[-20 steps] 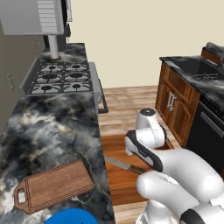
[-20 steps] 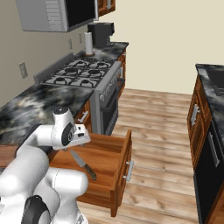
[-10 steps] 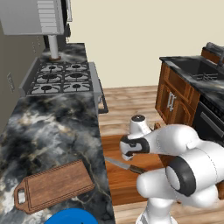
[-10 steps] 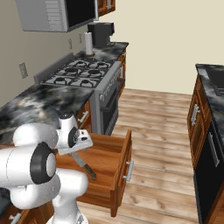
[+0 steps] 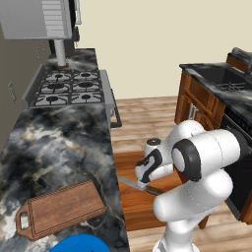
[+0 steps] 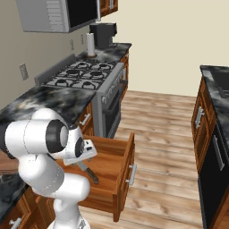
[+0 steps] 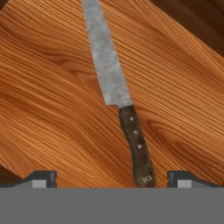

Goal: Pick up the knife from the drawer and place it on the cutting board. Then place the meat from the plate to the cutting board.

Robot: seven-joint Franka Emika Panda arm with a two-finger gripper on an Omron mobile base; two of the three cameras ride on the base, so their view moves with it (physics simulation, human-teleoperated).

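My pincer (image 7: 111, 181) hangs wide open over the drawer (image 7: 52, 109), where the knife (image 7: 117, 94) lies flat; its handle sits between my tips (nearer the right one), blade running away ahead.

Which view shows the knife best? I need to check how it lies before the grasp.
The hand view: the knife lies flat on the drawer floor, blade and riveted handle in plain sight, handle between the open gripper tips. In the left base view much of the blade and part of the handle show beside the arm; in the right base view, mostly the dark handle.
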